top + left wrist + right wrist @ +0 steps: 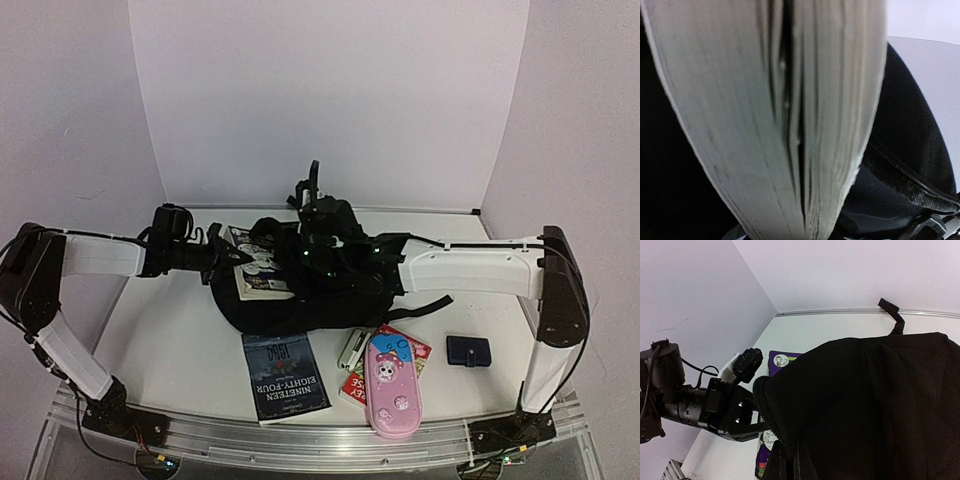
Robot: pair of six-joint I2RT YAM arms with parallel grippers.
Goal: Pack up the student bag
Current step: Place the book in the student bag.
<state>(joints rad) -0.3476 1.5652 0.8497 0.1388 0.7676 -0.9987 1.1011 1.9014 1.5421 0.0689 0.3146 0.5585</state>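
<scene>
The student bag (pixel 300 300) lies slumped in the middle of the table (pixel 170 340), its top loop sticking up at the far side. At the bag's left edge the left gripper (pixel 228 258) pinches a purple-covered book (pixel 255 268). The left wrist view is filled with the book's page edges, and part of the book sits under the zippered lip of the bag's open mouth. The rest of the book is outside the bag, and nothing else of the bag's inside can be seen. Over the top of the bag, the right gripper (pixel 320 238) has its jaws pressed together on the black fabric, which rises right up to its wrist camera. Just in front of the bag lies a dark paperback (pixel 285 375) titled Nineteen Eighty-Four. To the right of that, also just in front of the bag, a pink pencil case (pixel 390 392) rests on a red book (pixel 408 350), with a small pale item (pixel 352 347) beside them, too small to identify. A dark-blue pouch (pixel 468 350) sits apart, off the bag's front right corner.
</scene>
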